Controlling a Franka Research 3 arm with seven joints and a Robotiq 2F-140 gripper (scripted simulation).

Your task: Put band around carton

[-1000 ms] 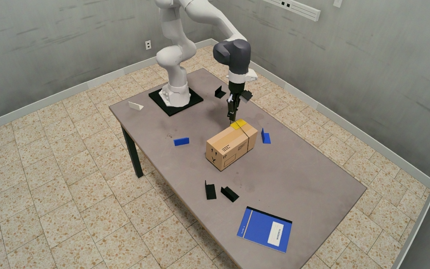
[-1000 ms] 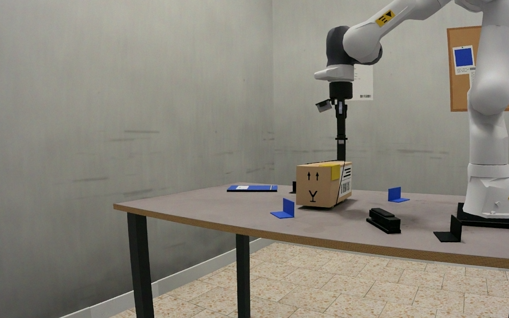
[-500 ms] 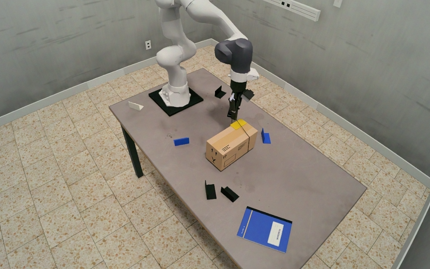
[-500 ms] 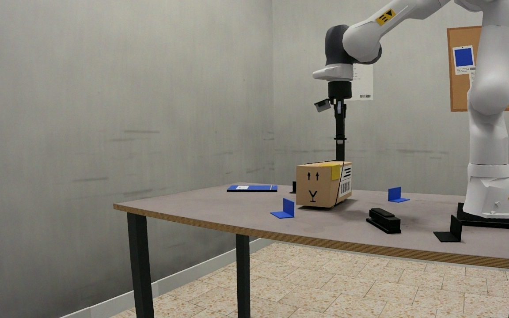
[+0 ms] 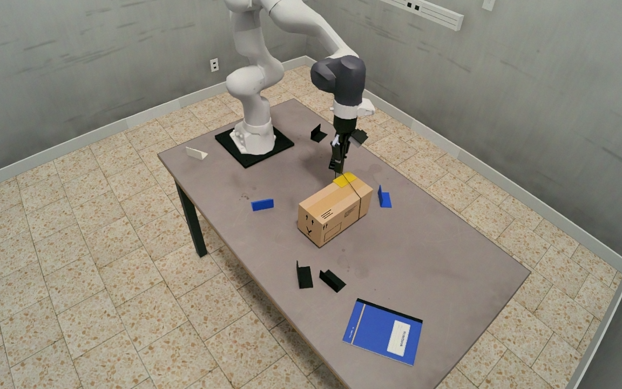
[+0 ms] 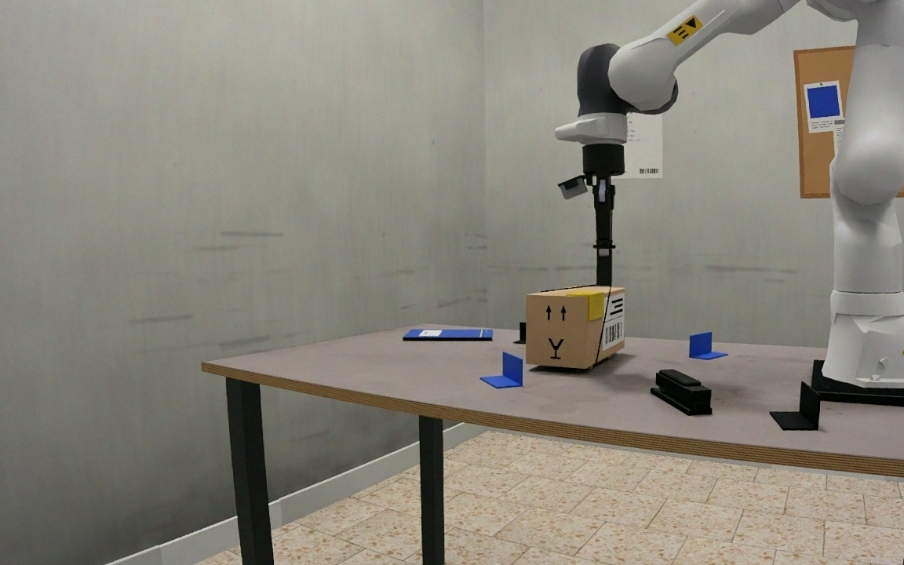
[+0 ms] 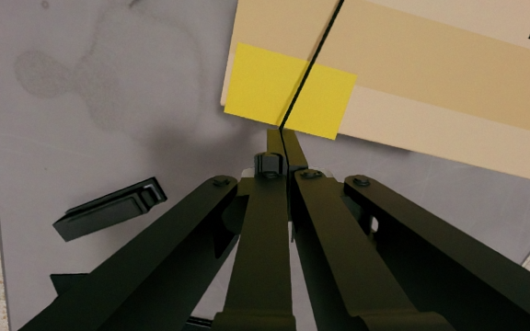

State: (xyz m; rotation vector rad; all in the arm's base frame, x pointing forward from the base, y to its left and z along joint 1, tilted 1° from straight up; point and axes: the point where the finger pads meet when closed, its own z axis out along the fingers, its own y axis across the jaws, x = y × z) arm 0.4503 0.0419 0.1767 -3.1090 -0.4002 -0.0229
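Near the middle of the table (image 5: 414, 251) sits the carton (image 5: 335, 208), with a yellow guard (image 5: 344, 179) capping its top corner at the end nearest the arm. A thin black band (image 5: 357, 192) runs over the guard and down the carton's side. The gripper (image 5: 337, 168) hangs straight down at that corner, its fingers pressed together; in the wrist view the band leads right into the tips, so it looks pinched between them, though the line is too thin to be sure. From the side the carton seems slightly raised at the gripper end. Blue and black angle pieces lie scattered around, a stapler (image 6: 682, 390) rests towards the arm's base, and a notebook (image 5: 383, 331) lies at the far end.
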